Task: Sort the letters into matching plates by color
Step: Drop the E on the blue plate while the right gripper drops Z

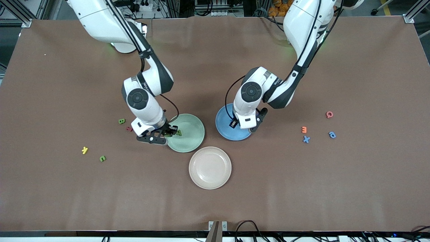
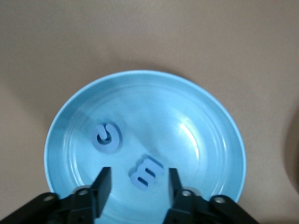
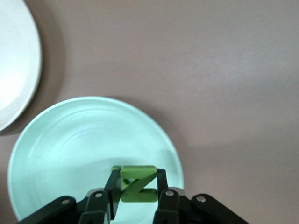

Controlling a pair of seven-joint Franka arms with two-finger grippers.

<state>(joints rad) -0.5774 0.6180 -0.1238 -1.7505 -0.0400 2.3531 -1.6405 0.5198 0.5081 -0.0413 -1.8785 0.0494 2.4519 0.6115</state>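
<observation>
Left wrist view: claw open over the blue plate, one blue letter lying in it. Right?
Not quite. The left wrist view shows two blue letters lying in the blue plate, not one. The rest holds: the left claw is open over that plate.

Dark red letter point(image 1: 129, 128) half hidden

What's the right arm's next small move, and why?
Probably open the fingers to release. The right gripper is shut on the green Z and already sits over the mint green plate, so the colour matches and no further travel looks needed. The left gripper is open over the blue plate, where two blue letters already lie.
</observation>
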